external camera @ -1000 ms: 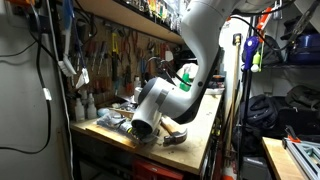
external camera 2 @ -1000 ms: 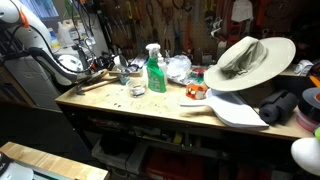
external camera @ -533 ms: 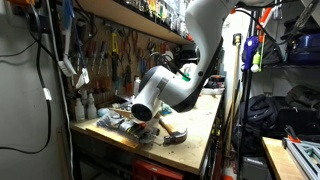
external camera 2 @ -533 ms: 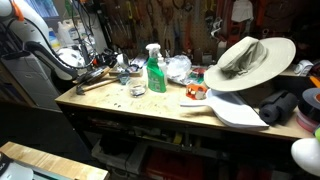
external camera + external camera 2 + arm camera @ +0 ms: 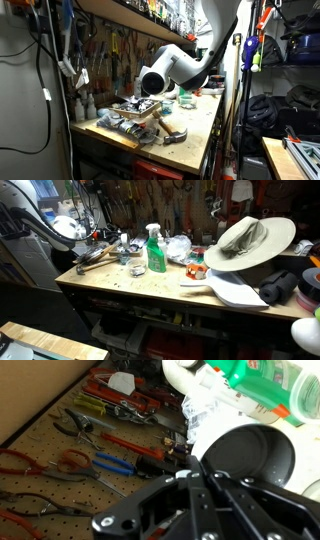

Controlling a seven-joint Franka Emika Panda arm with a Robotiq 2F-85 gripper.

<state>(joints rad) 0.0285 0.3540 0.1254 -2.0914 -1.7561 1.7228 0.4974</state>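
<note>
The spray bottle (image 5: 155, 248) stands on the workbench (image 5: 170, 283), near the middle. In an exterior view the hat (image 5: 248, 238) sits well to its right. A hammer (image 5: 170, 127) lies on the bench near one end. Tools (image 5: 115, 463) hang on the wall board behind the bench. A shelf (image 5: 120, 15) runs above.

**Camera Positions**

In an exterior view, close at a short end of the worktop (image 5: 203, 125), looking along its length. In an exterior view, farther off, facing the long front edge and pegboard (image 5: 180, 200). Wrist view: close, near back edge. Shared with it: spray bottle (image 5: 155, 250).
</note>
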